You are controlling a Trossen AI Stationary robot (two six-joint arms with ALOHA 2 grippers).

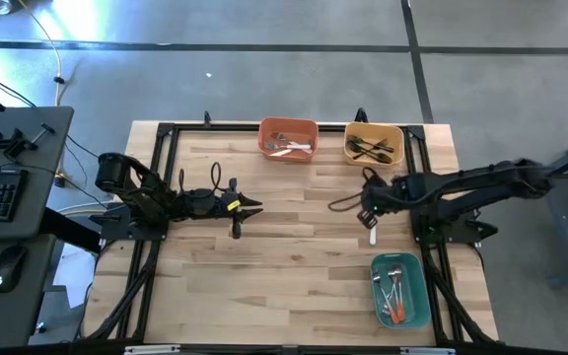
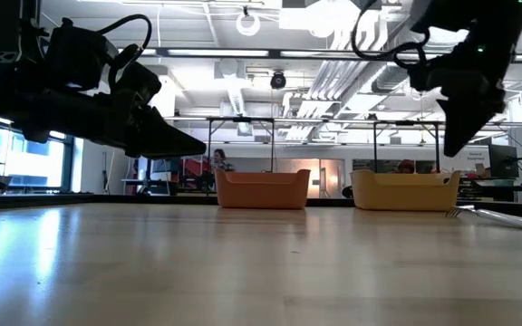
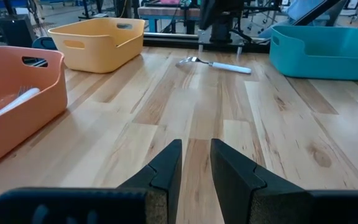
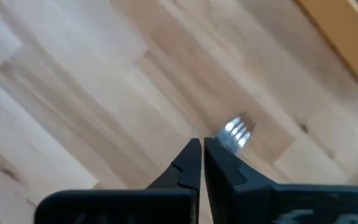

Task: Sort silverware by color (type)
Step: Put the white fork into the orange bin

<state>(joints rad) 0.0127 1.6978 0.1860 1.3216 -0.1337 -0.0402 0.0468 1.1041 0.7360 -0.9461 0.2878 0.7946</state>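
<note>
A white-handled fork [image 3: 219,65] lies flat on the table between the yellow bin and the teal bin; its handle [image 1: 372,237] shows just past my right gripper. My right gripper [image 1: 367,219] hangs over it, pointing down, shut and clear of the table [image 2: 449,149]. Only the fork's silver head [image 4: 236,132] shows beyond the fingertips in the right wrist view. My left gripper [image 1: 254,207] waits low over the table's left middle, its fingers [image 3: 173,165] a narrow gap apart and holding nothing. White forks lie in the orange bin [image 1: 288,138], black ones in the yellow bin [image 1: 374,144] and red-orange ones in the teal bin [image 1: 400,288].
The orange and yellow bins stand side by side at the far edge, and the teal bin sits near the right front corner. A dark cable [image 1: 343,202] loops in the air beside the right gripper. Bare wood spreads across the middle and near left.
</note>
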